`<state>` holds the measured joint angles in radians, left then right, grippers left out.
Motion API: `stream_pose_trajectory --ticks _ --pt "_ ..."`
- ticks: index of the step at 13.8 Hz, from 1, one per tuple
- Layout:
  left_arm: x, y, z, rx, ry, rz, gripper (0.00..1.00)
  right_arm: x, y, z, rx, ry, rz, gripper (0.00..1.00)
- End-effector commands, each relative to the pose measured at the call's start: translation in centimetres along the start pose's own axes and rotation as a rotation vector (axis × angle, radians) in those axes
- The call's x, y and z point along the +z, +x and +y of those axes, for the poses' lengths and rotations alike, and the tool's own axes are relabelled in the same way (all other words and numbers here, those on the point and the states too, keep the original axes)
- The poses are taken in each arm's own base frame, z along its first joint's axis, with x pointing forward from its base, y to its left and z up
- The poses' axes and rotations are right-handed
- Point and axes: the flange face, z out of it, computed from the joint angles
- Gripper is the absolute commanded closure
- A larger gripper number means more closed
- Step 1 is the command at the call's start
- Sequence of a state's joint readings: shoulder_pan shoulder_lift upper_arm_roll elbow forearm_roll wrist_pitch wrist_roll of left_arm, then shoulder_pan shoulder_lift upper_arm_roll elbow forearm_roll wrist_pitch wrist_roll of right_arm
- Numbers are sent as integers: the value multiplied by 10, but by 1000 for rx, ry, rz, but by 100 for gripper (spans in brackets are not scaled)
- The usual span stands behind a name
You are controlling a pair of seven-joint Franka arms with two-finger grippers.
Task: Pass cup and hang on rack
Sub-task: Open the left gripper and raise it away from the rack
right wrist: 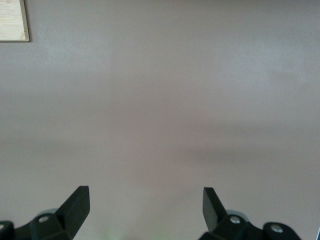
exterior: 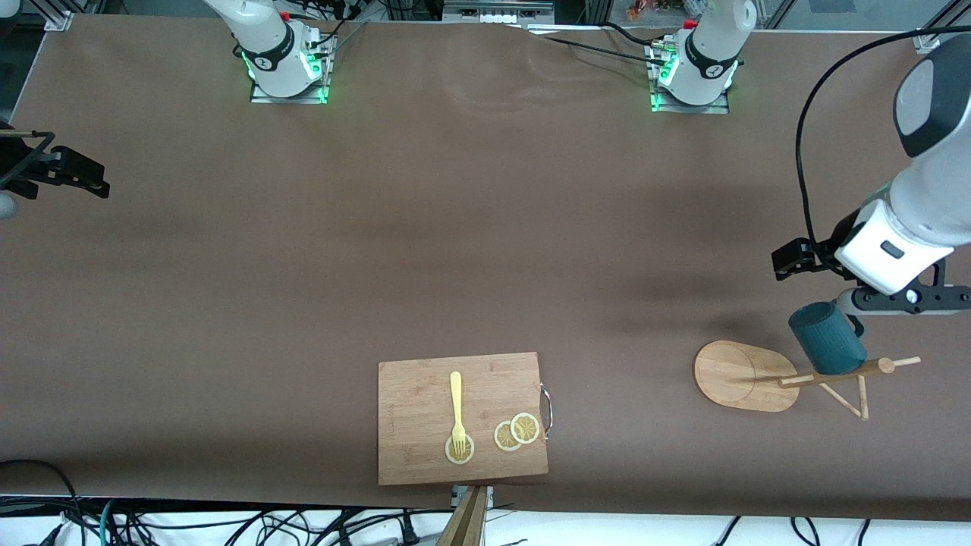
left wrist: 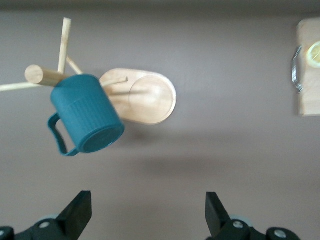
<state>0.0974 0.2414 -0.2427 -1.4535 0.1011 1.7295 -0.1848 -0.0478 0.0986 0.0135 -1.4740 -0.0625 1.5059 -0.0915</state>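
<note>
Left gripper (exterior: 903,297) is seen in the front view over the table (exterior: 485,227) at the left arm's end, just above the cup (exterior: 827,338), its fingers spread and nothing pinched between them. One cup is counted, dark teal and ribbed, tilted on a peg of the rack (exterior: 796,375), apparently hung already. One rack is counted, with an oval base, a post and thin crossed dowels. Right gripper (exterior: 76,178) is held at the right arm's end, waiting, well apart from everything. One cutting board (exterior: 463,418) is noted nearer the camera, carrying one fork (exterior: 457,409) and three lemon slices (exterior: 516,432)

Left wrist view now: both fingertips (left wrist: 80,210) are shown wide apart and empty, the cup (left wrist: 87,120) free of them, its base turned outward and its small handle (left wrist: 59,135) hanging clear. It is judged rigid, fairly light, breakable if dropped, the ribbing giving some purchase; the wall or rim is thought the better hold, leaving the handle free. The rack (left wrist: 145,97) is judged light and easily tipped

Right wrist view: fingers (right wrist: 77,205) are spread over bare table (right wrist: 160,100), nothing gripped, one board corner (right wrist: 12,20) glimpsed
</note>
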Motion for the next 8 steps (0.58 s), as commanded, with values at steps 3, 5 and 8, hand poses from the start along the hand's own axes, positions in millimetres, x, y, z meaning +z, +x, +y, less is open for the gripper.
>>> stream_pose_trajectory --ticks 3,5,8 --pt "-8 -70 1 -4 16 12 0 -6 1 4 -14 1 4 0" --pt "-9 -72 5 21 21 -9 0 -6 1 4 -14 1 4 0" --pt "-7 -71 4 21 18 -14 0 -6 1 5 -12 1 5 0"
